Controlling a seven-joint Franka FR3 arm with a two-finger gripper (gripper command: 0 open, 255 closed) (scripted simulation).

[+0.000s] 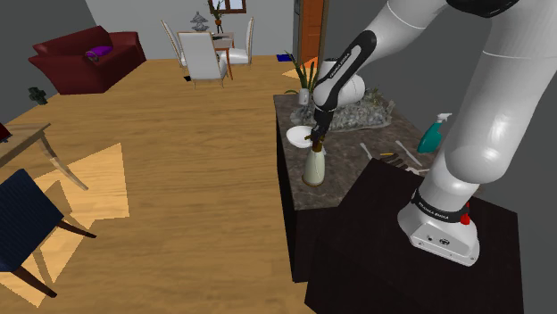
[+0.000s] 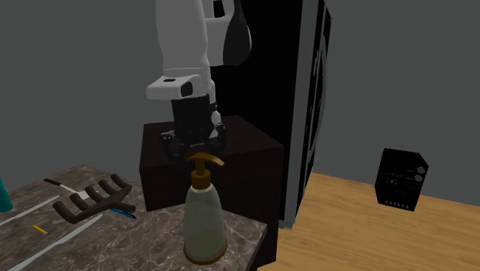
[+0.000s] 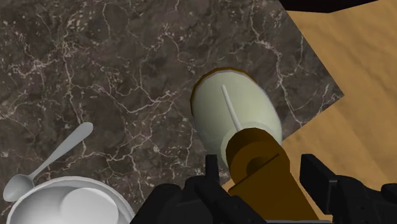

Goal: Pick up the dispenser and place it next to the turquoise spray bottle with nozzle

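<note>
Dispenser stands upright on the marble counter near its corner, not yet lifted; gripper hangs over the brown pump head, fingers spread either side, no contact evident; grasp, carry and placement beside the turquoise spray bottle are outstanding.

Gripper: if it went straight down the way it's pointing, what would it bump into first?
Probably the brown pump head of the dispenser, which sits just below the gripper, between its open fingers.

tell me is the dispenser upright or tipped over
Upright: the dispenser stands on its base on the dark marbled counter, brown pump on top, just below the gripper.
</note>
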